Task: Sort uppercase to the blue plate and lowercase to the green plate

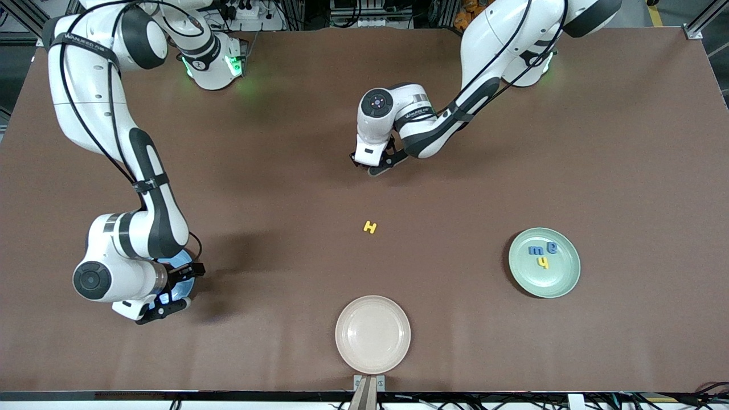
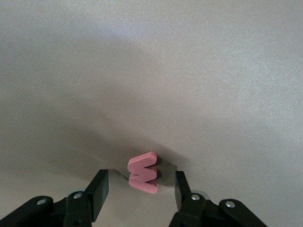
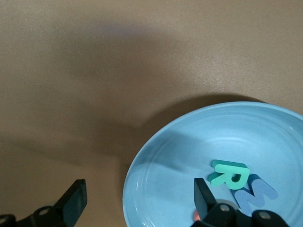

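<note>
My left gripper (image 1: 379, 166) is low over the middle of the table. In the left wrist view a pink lowercase m (image 2: 143, 172) lies flat on the table between the fingers of this gripper (image 2: 140, 187), which is open with a gap on both sides. A yellow uppercase H (image 1: 370, 227) lies on the table nearer the front camera. The green plate (image 1: 561, 285) holds a blue m (image 1: 535, 250), a blue e (image 1: 551, 247) and a yellow y (image 1: 544, 262). My right gripper (image 1: 181, 289) hangs open over the edge of the blue plate (image 3: 180, 179), which holds a teal R (image 3: 229, 174) and a blue M (image 3: 255, 193).
A cream plate (image 1: 372, 333) with nothing in it sits at the table edge nearest the front camera. The right arm covers most of the blue plate (image 1: 185, 267) in the front view. Brown tabletop lies between the plates.
</note>
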### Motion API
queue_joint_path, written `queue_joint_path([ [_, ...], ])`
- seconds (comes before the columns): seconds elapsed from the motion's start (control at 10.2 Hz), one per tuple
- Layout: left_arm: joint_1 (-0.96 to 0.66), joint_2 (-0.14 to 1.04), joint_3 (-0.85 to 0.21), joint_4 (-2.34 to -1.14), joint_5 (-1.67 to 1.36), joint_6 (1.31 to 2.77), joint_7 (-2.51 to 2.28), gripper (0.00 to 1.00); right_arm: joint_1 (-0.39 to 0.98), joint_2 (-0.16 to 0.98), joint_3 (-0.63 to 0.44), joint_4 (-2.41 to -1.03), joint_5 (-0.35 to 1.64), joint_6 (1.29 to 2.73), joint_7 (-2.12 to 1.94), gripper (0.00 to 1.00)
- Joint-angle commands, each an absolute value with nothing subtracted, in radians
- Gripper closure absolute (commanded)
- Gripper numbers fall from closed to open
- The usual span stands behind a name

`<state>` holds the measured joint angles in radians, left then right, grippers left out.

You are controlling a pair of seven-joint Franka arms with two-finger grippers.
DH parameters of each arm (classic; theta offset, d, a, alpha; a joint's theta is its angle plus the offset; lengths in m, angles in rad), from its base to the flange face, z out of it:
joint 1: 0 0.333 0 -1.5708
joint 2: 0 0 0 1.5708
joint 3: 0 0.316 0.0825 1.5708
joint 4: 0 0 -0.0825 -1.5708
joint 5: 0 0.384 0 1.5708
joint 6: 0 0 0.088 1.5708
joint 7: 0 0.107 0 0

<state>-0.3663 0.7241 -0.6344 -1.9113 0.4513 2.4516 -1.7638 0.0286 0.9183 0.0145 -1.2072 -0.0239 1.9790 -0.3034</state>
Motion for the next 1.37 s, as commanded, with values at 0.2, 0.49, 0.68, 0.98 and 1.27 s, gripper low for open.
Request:
queue_joint_path([
  [0.2, -0.356, 0.715, -0.641, -1.928, 0.489, 2.474, -1.789, 0.74, 0.028, 0.823, 0.023, -1.229, -0.017, 1.959, -0.316, 0.0],
  [0.49, -0.357, 0.726, -0.64, -1.928, 0.503, 2.474, -1.789, 0.76, 0.02, 0.692, 0.031, -1.233, -0.015, 1.899, -0.328, 0.0],
  [0.68, -0.35, 0.723, -0.64, -1.928, 0.52, 2.473, -1.789, 1.0, 0.024, 0.652, 0.029, -1.261, -0.015, 1.881, -0.388, 0.0],
  [0.98, -0.287, 0.663, -0.643, -1.91, 0.522, 2.459, -1.766, 1.0, 0.029, 0.657, 0.028, -1.266, -0.015, 1.894, -0.385, 0.0],
  [1.27, -0.093, 0.583, -0.731, -1.87, 0.52, 2.375, -1.614, 1.0, 0.029, 0.66, 0.029, -1.266, -0.014, 1.899, -0.384, 0.0],
])
